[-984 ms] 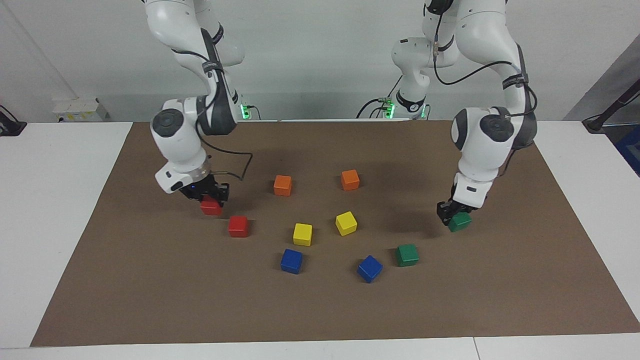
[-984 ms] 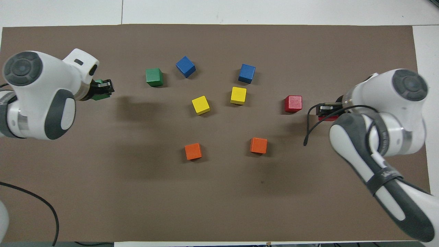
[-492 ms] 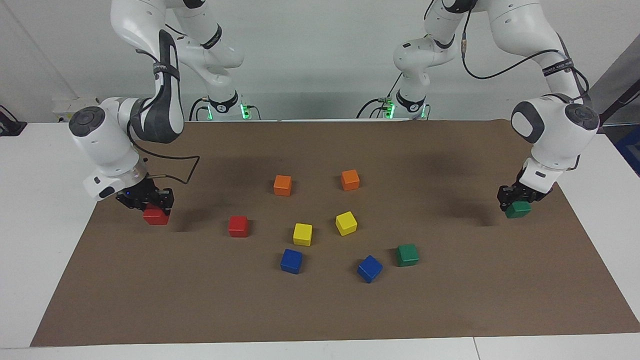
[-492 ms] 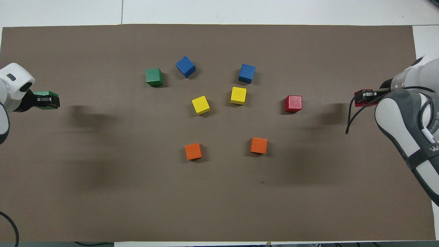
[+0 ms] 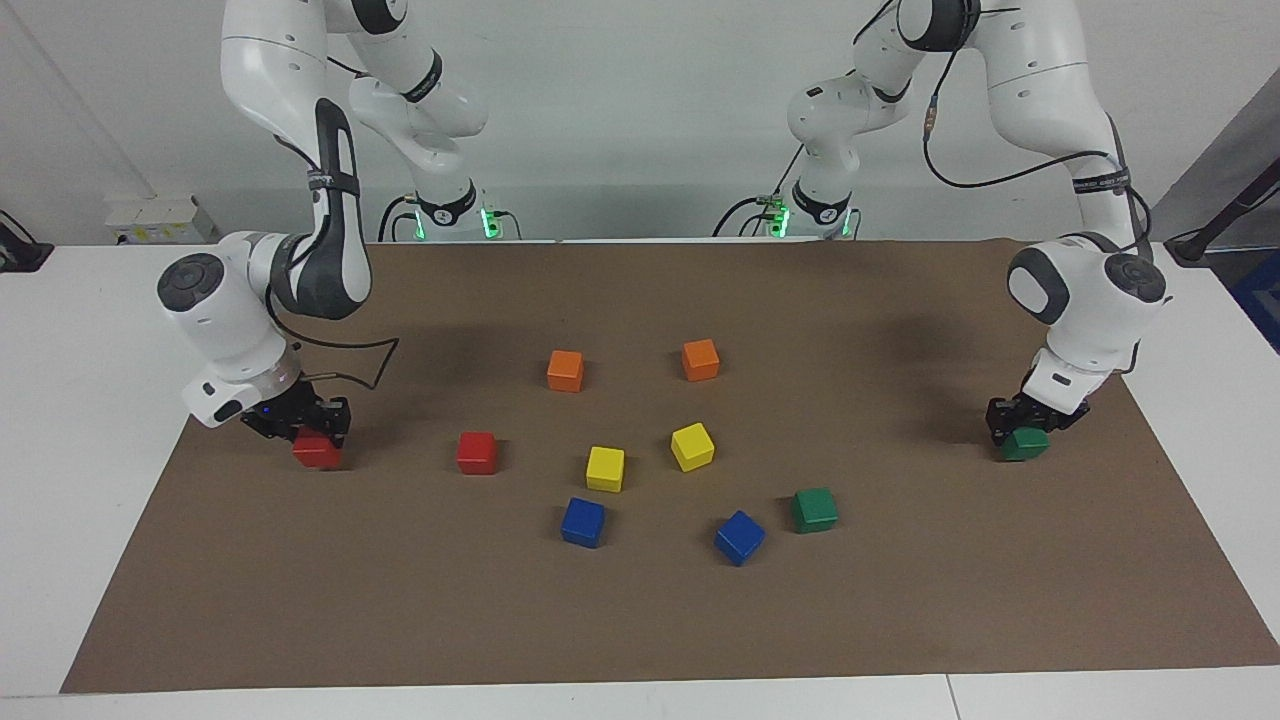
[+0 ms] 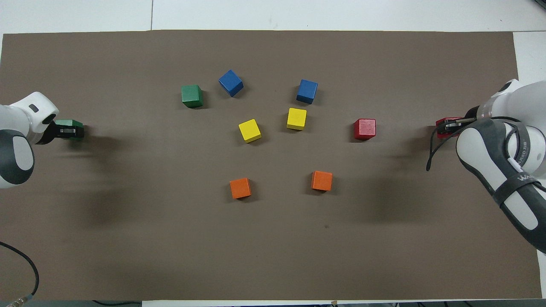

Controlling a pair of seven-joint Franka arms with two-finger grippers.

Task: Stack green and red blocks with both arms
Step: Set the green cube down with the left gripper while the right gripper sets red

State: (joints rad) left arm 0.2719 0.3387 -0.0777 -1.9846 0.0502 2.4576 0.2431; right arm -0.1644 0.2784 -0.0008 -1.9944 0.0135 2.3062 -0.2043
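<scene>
Blocks gripped at both ends of the brown mat point(image 5: 640, 620)

Left gripper point(image 5: 1022, 428) clamps a green block point(image 5: 1024, 444) low over the mat; right gripper point(image 5: 300, 420) clamps a red block point(image 5: 317, 452). Second green block point(image 5: 814, 510) and second red block point(image 5: 477, 453) lie among the other cubes.

This is a robotics lab, plain and bare. Two glossy white arms point(image 5: 300, 200) point(image 5: 1060, 150) are bolted at the top of the frame, green status lights point(image 5: 487, 222) glowing at their bases and black cables point(image 5: 960, 170) looping along them. A white surface point(image 5: 90, 400) fills the room's middle, covered by a flat brown mat point(image 5: 640, 620) with small coloured cubes point(image 5: 604, 468) scattered as test pieces. A blank pale wall point(image 5: 620, 100) stands at the top, with a small white box point(image 5: 160, 220) at the upper left.
</scene>
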